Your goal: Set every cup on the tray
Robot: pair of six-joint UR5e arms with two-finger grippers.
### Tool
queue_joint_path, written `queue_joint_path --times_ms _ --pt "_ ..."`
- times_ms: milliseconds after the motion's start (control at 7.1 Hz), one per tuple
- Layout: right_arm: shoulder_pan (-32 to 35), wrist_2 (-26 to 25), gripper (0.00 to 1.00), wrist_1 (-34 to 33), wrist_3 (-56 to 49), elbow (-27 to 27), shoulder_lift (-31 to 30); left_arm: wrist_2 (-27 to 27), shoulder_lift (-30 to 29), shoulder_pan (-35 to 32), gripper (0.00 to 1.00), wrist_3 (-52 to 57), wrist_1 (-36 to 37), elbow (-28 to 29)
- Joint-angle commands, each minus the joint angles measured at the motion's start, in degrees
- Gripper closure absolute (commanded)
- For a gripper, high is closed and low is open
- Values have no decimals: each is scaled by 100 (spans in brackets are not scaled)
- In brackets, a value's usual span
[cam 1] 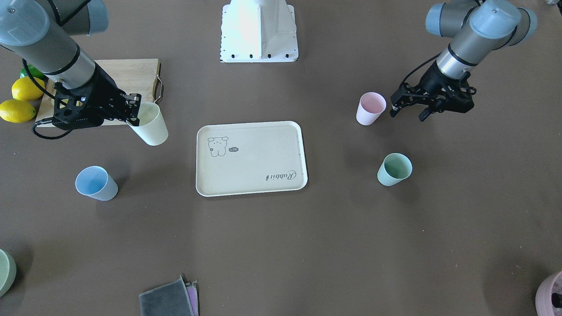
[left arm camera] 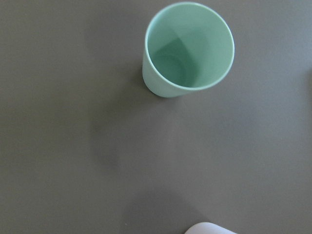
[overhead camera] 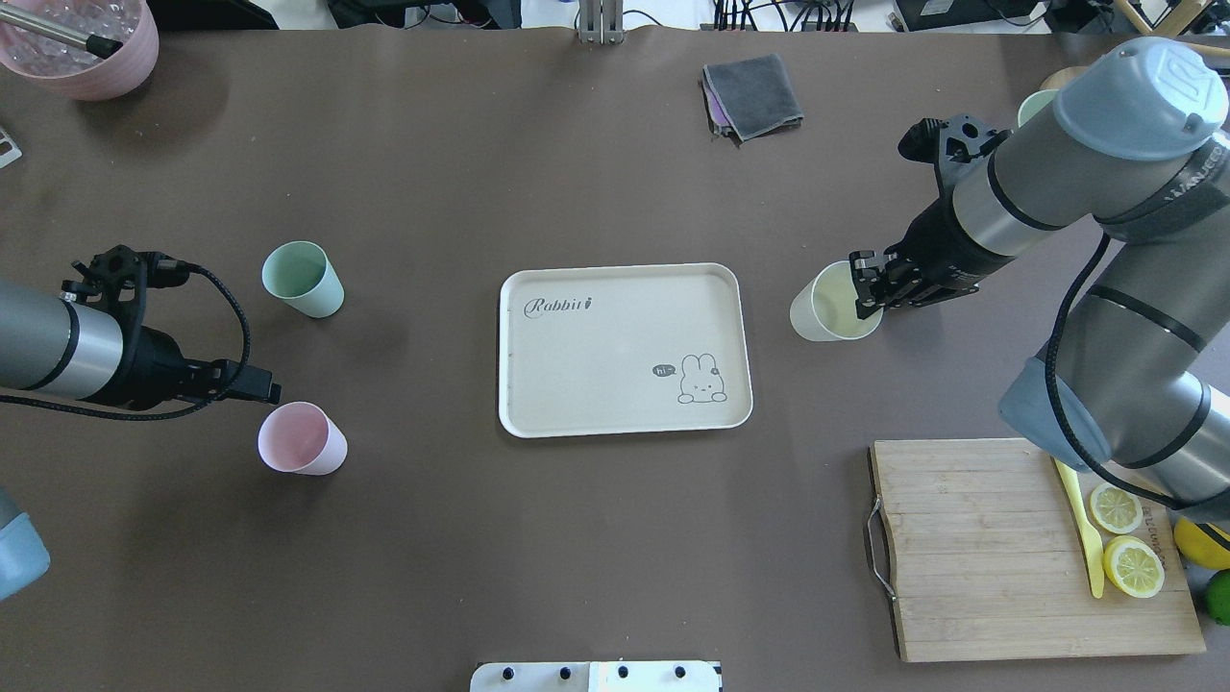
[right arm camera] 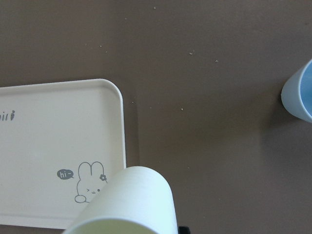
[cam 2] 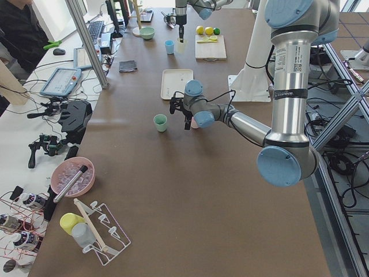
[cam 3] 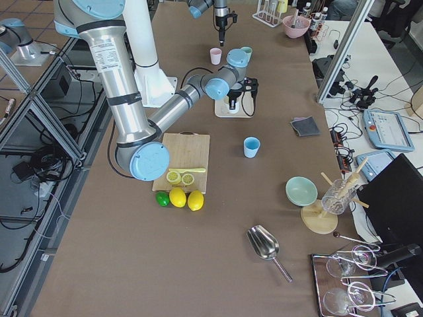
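Over brown desk (overhead camera: 615,557), right of centre, gripping tilted yellow cup (overhead camera: 828,309) by its rim in right gripper (overhead camera: 870,288), with tray (overhead camera: 615,356) just beside, toward the desk's left end.

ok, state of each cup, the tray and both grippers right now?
yellow cup: tilted, rim pinched by the right gripper, off the tray.
blue cup: upright on the table, free.
pink cup: upright on the table, untouched, beside the left gripper.
mint cup: upright on the table, free.
tray: holds no cups.
right gripper: shut on the yellow cup.
left gripper: open, holding nothing.
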Motion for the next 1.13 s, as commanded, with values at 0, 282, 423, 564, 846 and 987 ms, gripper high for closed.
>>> queue_joint_path --times_ms 0,282,423,564,846,987 --pt "-196 -197 100 1 125 -138 246 426 32 469 13 -238 -11 -38" --pt "-381 -320 100 1 195 -427 527 752 -3 794 74 -522 -117 -29" --pt "-539 -495 100 10 239 -559 650 875 -12 865 100 -522 -117 -29" --pt "-627 -567 100 45 249 -691 721 903 -38 866 100 -522 -117 5" --pt "-750 -628 100 71 318 -1042 1011 825 -169 692 100 -539 -82 -12" --pt "-847 -690 100 71 319 -1096 1082 746 -449 508 100 -539 153 23"
